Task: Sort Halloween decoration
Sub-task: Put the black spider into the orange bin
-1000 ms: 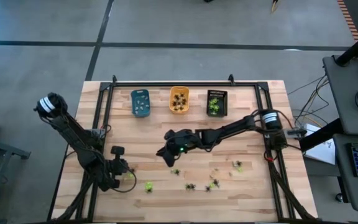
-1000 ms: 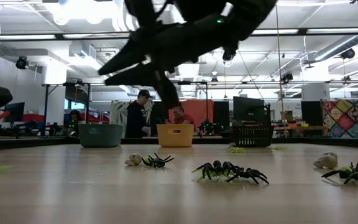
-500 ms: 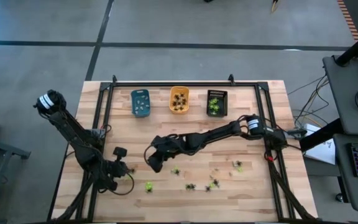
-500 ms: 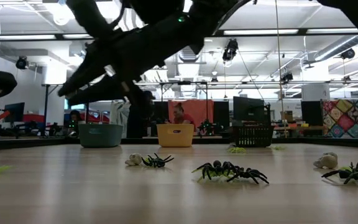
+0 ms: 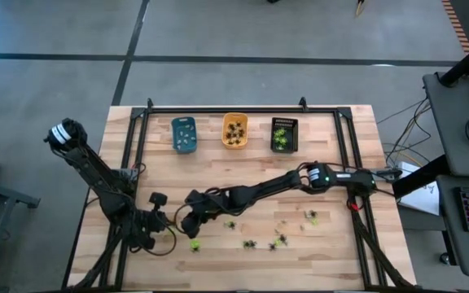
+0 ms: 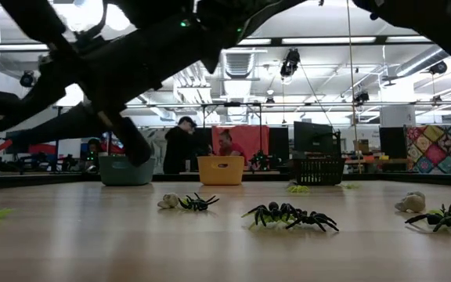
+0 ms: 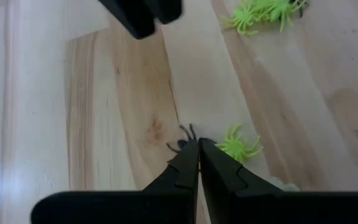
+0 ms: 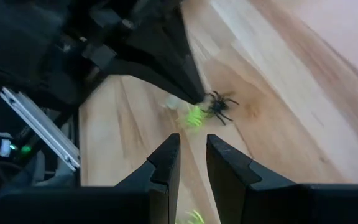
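Observation:
Small plastic spiders lie on the wooden table [image 5: 332,146]: a black one [image 7: 180,138] and a yellow-green one [image 7: 241,147] at my left gripper's tips, more yellow-green ones [image 7: 265,9] just beyond, and others toward the near right [image 5: 249,243]. My left gripper [image 7: 198,144] is shut, low at the near left [image 5: 169,227], its tips at the black spider [image 8: 220,106]. My right gripper [image 8: 192,144] is open and empty. It reaches across the table to hang above the table beside the left gripper [image 5: 190,220], and it also shows in the low view [image 6: 69,145]. My left gripper's shut fingertips [image 8: 194,96] stand right at the black spider, slanting down at it. The spider lies on the table. Whether the tips touch it or hold a leg, I cannot tell.
Three small trays stand in a row at the far edge: blue [image 5: 184,135], orange [image 5: 234,131] and black [image 5: 283,134], each with figures in it. More spiders lie at the near middle and right [image 5: 279,240] [image 5: 310,216]. People stand in the room beyond the table [image 6: 180,145].
My right gripper has swept from the middle of the table toward the left and near edges and has come lower, ending open beside my left gripper.

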`<action>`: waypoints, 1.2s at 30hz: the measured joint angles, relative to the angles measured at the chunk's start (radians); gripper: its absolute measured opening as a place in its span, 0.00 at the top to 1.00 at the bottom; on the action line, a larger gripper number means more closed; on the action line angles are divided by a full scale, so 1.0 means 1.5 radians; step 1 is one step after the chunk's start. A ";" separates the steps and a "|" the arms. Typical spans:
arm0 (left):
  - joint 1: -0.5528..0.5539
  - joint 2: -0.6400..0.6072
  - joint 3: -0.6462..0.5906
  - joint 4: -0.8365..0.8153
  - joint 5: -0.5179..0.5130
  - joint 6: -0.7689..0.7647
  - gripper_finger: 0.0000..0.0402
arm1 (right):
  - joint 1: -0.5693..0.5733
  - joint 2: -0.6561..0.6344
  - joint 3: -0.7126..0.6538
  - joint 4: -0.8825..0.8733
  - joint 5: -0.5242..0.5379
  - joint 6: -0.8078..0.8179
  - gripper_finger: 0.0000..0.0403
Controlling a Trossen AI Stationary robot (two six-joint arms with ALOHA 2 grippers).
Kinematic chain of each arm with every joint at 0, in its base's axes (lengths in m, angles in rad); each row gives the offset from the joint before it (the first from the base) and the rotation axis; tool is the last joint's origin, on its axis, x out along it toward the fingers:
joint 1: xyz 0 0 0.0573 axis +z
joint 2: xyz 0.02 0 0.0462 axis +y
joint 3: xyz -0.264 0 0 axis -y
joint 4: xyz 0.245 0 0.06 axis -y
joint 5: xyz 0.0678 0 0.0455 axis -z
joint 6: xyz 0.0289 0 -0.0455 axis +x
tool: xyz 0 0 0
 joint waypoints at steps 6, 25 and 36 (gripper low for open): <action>0.000 0.000 -0.016 0.007 0.000 -0.007 1.00 | 0.000 0.034 0.041 -0.012 0.022 0.035 0.81; 0.000 0.000 -0.069 0.070 -0.008 -0.042 1.00 | 0.019 0.035 0.041 -0.026 0.104 0.112 0.65; 0.000 0.000 -0.069 0.070 -0.008 -0.058 1.00 | 0.022 0.035 0.037 -0.022 0.125 0.155 0.65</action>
